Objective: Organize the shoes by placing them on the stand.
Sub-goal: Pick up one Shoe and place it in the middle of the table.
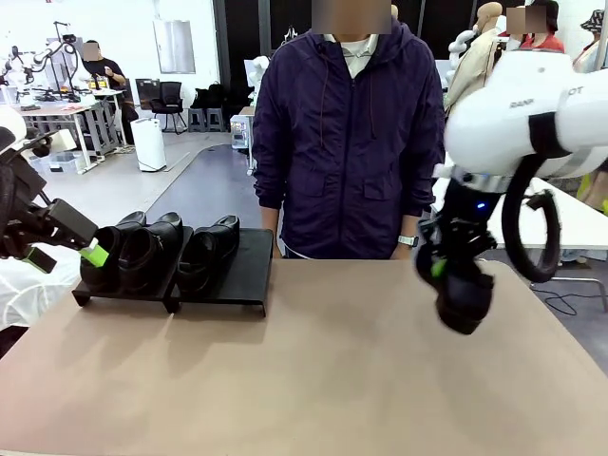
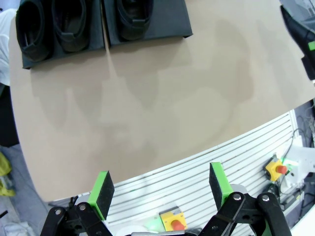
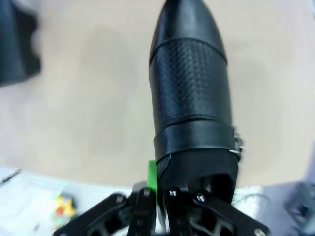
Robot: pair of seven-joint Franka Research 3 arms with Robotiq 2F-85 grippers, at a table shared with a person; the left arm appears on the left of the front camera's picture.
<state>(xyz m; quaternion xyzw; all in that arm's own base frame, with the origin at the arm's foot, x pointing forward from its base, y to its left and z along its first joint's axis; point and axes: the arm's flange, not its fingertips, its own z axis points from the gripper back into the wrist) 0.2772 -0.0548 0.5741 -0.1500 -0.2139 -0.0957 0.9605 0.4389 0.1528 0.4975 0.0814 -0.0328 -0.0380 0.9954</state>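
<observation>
A glossy black loafer with a woven-pattern vamp hangs pinched in the right gripper, while at nine o'clock the left gripper gapes wide, empty.

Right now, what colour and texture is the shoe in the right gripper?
Black: the shoe has a smooth toe and a woven-pattern upper, clearest in the right wrist view.

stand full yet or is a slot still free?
One slot free. Three shoes sit on the stand, and its right end is bare. The fourth shoe is clamped in the right hand, off the stand above the table.
</observation>
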